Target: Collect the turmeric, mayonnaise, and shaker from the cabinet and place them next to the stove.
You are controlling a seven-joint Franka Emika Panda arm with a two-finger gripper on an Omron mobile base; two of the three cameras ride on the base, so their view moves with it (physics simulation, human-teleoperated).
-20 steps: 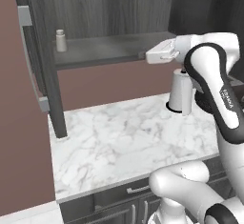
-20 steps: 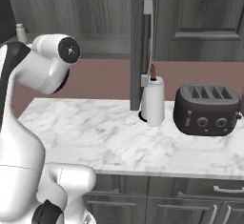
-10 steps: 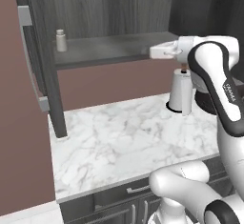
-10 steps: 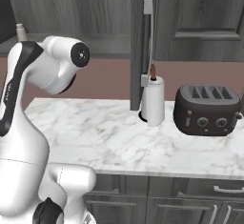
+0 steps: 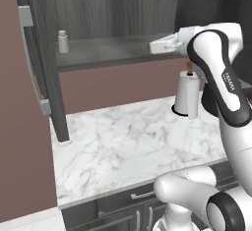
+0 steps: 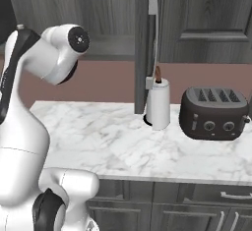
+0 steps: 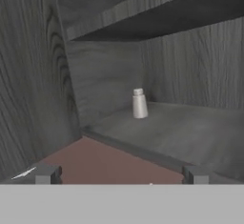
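Hand view: jaws spread wide and empty, fingertips (image 7: pixel 43 174) well short of the shaker (image 7: pixel 139 104).

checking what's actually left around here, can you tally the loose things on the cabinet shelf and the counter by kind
shaker: 1, upright on the cabinet shelf
paper towel roll: 1, upright on the marble counter
toaster: 1, on the counter beside the roll
total: 3
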